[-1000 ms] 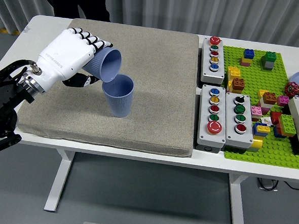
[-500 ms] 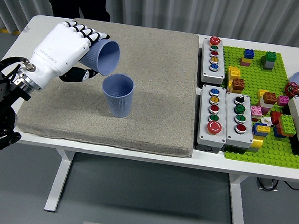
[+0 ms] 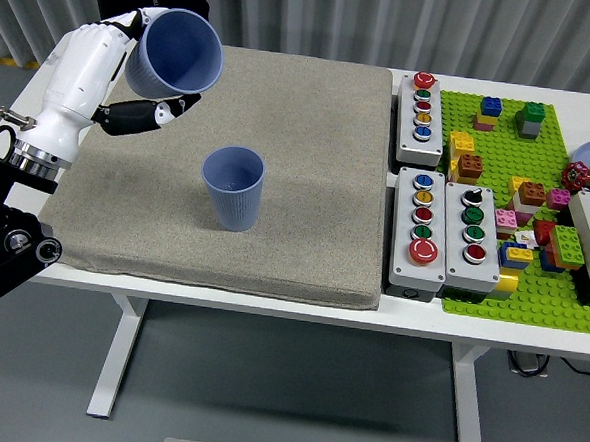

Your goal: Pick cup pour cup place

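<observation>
Head view: left hand [image 3: 94, 63] grasps the raised blue cup [image 3: 173, 55] over the mat's [image 3: 307, 182] far-left corner, mouth tilted toward the standing blue cup [image 3: 233, 187] mid-mat, clearing its rim.

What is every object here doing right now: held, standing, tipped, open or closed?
Left hand: raised over the pad's far left corner, shut on the held cup.
Held cup: lifted, tilted, its mouth facing the camera.
Standing cup: upright on the grey pad, untouched; contents cannot be made out.
Button boxes: lying flat on the table.
Toy bricks: scattered on the green baseplate.
</observation>
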{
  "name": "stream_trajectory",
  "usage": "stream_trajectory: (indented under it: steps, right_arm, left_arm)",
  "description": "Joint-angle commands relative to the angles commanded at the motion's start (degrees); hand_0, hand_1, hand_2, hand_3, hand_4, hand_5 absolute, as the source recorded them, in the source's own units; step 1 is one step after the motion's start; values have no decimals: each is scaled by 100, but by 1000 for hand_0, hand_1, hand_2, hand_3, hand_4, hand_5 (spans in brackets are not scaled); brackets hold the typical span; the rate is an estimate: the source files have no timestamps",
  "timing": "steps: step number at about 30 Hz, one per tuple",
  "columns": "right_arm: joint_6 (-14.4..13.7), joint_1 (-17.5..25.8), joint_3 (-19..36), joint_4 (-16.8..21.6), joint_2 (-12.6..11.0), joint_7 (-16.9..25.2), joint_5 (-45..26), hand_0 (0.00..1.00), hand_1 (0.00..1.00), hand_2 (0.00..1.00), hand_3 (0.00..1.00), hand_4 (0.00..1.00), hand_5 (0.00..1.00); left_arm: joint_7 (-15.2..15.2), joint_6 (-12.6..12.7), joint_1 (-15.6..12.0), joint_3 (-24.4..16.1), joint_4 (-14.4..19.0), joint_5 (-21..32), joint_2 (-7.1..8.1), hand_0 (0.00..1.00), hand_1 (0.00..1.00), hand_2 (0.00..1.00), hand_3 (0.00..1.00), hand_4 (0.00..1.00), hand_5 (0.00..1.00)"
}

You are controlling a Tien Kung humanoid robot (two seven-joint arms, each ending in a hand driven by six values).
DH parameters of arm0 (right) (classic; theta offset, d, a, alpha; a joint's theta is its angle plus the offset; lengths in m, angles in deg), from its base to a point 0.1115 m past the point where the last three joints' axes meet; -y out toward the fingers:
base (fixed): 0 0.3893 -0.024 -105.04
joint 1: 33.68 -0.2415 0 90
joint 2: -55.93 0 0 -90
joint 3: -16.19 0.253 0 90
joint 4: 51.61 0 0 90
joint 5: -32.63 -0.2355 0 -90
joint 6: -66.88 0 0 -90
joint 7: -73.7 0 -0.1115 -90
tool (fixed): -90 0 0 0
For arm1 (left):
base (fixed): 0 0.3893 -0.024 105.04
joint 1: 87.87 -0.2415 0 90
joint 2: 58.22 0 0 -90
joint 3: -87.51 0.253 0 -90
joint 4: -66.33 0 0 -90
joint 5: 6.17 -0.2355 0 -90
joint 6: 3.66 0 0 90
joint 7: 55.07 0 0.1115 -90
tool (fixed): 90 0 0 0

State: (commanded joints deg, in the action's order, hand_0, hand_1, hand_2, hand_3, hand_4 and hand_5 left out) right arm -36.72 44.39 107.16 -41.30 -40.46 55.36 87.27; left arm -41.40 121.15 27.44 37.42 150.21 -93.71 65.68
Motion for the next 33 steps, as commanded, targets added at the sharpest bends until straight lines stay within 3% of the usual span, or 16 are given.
stream_trajectory:
  steps: [2, 5, 11, 18, 25, 33]
  right_arm:
    - [0, -3, 12, 0, 0, -3, 15, 703, 632, 563, 574, 2, 80]
    - [-1, -8, 35, 0, 3, -9, 41, 703, 632, 563, 574, 2, 80]
    - [-2, -5, 37, 0, 7, -10, 55, 703, 632, 563, 574, 2, 80]
    - [-10, 17, 41, 0, 20, -10, 66, 703, 632, 562, 574, 2, 80]
    - [-9, 35, 47, 0, 33, -10, 78, 703, 632, 562, 573, 2, 80]
    - [-7, 38, 43, 0, 43, -15, 75, 703, 632, 562, 573, 2, 82]
  left_arm:
    - [203, -8, -87, -58, -116, 447, -140, 523, 529, 637, 568, 706, 184]
    - [444, 140, -244, -205, -390, 1229, -488, 523, 529, 637, 568, 706, 184]
    - [540, 217, -414, -391, -746, 2607, -959, 529, 532, 642, 572, 703, 188]
    - [848, 217, -682, -257, -1261, 4297, -1478, 531, 534, 645, 572, 700, 191]
    - [1349, 217, -898, -71, -1644, 4961, -1761, 545, 557, 643, 574, 700, 189]
    - [1418, 217, -1011, -23, -1676, 4715, -1851, 559, 580, 644, 575, 691, 193]
